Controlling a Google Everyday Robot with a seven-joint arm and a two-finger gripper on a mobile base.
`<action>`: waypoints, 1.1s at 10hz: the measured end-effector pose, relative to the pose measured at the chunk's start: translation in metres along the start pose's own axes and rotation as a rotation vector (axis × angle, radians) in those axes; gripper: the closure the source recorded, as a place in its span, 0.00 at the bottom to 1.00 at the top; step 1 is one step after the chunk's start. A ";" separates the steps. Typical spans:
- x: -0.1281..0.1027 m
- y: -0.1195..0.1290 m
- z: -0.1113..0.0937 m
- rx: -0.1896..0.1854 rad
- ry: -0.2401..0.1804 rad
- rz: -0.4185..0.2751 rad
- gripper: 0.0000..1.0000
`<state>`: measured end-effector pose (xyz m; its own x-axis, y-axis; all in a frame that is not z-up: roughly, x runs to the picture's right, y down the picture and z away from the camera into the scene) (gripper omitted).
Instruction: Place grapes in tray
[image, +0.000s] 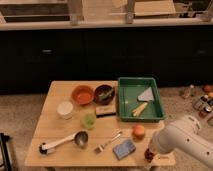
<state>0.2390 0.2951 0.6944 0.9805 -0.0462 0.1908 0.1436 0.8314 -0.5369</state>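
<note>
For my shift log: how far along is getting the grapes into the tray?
Done: nothing; the green tray holds only a yellow piece and a grey piece. In hand: not clear yet, but a dark red cluster, likely the grapes, is at the gripper's fingers; the gripper is at the near right corner of the table. Left: everything, likely starting with the dark red cluster at the gripper.

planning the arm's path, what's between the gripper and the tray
An orange fruit lies between them in the camera view. The gripper is at the near right corner of the table, and the tray is farther back.
</note>
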 end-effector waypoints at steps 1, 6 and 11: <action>0.002 0.000 0.000 -0.002 0.005 -0.013 0.56; 0.014 0.004 0.007 -0.026 -0.006 -0.029 0.20; 0.020 0.006 0.016 -0.045 -0.018 -0.035 0.20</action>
<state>0.2570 0.3077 0.7080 0.9722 -0.0648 0.2250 0.1846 0.8036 -0.5659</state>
